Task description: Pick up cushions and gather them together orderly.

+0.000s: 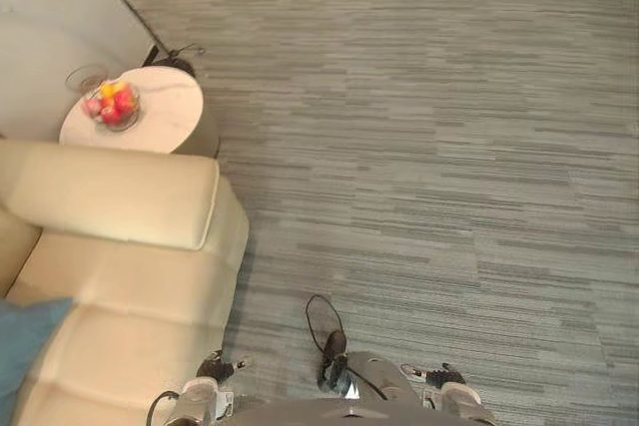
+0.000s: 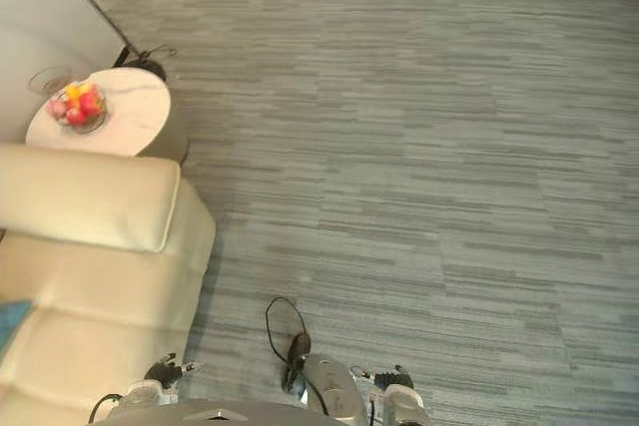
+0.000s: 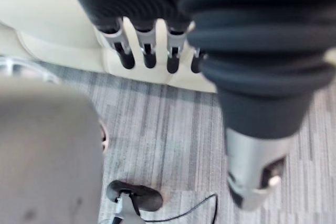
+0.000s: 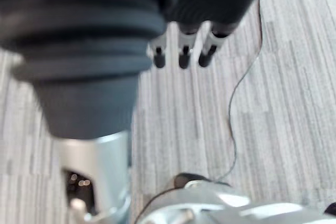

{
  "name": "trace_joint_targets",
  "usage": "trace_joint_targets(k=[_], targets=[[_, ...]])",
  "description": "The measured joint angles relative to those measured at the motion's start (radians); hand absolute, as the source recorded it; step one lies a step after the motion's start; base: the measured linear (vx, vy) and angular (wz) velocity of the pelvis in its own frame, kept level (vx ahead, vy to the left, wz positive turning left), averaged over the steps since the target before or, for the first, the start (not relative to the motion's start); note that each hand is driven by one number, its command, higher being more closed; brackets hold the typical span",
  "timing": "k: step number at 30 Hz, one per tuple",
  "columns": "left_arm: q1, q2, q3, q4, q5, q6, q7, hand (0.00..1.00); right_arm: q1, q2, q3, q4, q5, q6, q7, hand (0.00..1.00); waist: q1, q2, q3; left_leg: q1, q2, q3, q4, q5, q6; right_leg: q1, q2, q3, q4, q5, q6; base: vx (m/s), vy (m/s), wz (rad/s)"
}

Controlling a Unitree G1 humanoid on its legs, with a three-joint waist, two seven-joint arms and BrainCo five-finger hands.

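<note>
The corner of a blue cushion (image 1: 22, 338) lies on the seat of a cream leather sofa (image 1: 140, 286) at the lower left; its tip also shows at the edge of the right eye view (image 2: 10, 314). My left hand (image 3: 148, 51) hangs beside the sofa's cream side, fingers straight, holding nothing. My right hand (image 4: 184, 52) hangs over the grey carpet, fingers straight and empty. Both hands are well apart from the cushion.
A round white side table (image 1: 168, 117) stands beyond the sofa's armrest (image 1: 120, 197), carrying a glass bowl of fruit (image 1: 113, 105) and a glass dish (image 1: 86, 77). A dark stand base (image 1: 172, 55) sits behind it by the wall. Grey carpet (image 1: 449, 147) spreads to the right.
</note>
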Motion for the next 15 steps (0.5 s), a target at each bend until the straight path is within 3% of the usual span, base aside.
trace_joint_targets(k=[2, 6, 9, 11, 13, 14, 15], targets=[[-0.002, -0.007, 0.001, -0.033, -0.012, -0.004, 0.0, 0.0, 0.004, 0.001, -0.003, 0.003, 0.0, 0.004, -0.001, 0.0, 0.022, -0.006, 0.018, -0.108, -0.065, -0.156, 0.023, -0.042, -0.008, 0.065, 0.026, 0.084, -0.028, -0.006, -0.009, 0.11, 0.073, -1.1], [-0.006, -0.011, 0.004, -0.057, -0.021, -0.012, 0.0, 0.0, 0.018, 0.004, -0.011, -0.006, 0.0, 0.003, -0.001, 0.0, 0.039, -0.012, 0.023, -0.232, -0.139, -0.275, -0.158, -0.053, -0.006, 0.12, 0.025, 0.183, -0.044, -0.014, 0.007, 0.12, 0.1, -0.84], [-0.007, -0.027, 0.024, -0.079, -0.021, -0.015, 0.001, 0.0, 0.028, 0.009, -0.034, -0.012, 0.0, 0.003, -0.005, 0.0, 0.062, -0.013, 0.023, -0.279, -0.21, -0.434, -0.37, -0.02, -0.036, 0.135, 0.023, 0.277, -0.043, -0.025, 0.04, 0.2, 0.163, -0.92], [-0.008, -0.033, 0.025, -0.079, -0.021, -0.019, 0.0, 0.0, 0.028, 0.013, -0.048, -0.012, 0.0, 0.002, -0.007, 0.0, 0.073, -0.014, 0.024, -0.256, -0.251, -0.548, -0.508, 0.054, -0.012, 0.134, 0.024, 0.349, -0.033, -0.039, 0.073, 0.24, 0.219, -1.04], [-0.007, -0.033, 0.035, -0.079, -0.021, -0.019, 0.0, 0.0, 0.029, 0.022, -0.049, -0.017, 0.0, 0.002, -0.007, 0.0, 0.074, -0.02, 0.026, -0.214, -0.251, -0.511, -0.538, 0.162, 0.0, 0.133, 0.019, 0.396, -0.001, -0.066, 0.105, 0.27, 0.231, -0.83], [-0.009, -0.033, 0.043, -0.08, -0.021, -0.019, -0.001, 0.0, 0.029, 0.029, -0.05, -0.024, 0.0, 0.002, -0.007, 0.0, 0.074, -0.027, 0.027, -0.207, -0.253, -0.488, -0.528, 0.154, 0.008, 0.133, 0.012, 0.411, 0.013, -0.077, 0.111, 0.3, 0.283, -0.76], [-0.009, -0.025, 0.045, -0.082, -0.021, -0.019, -0.001, 0.0, 0.044, 0.042, -0.052, -0.042, 0.0, -0.001, -0.007, 0.0, 0.074, -0.058, 0.019, -0.197, -0.259, -0.441, -0.511, 0.121, 0.025, 0.132, -0.009, 0.436, 0.018, -0.088, 0.125, 0.3, 0.295, -0.76]])
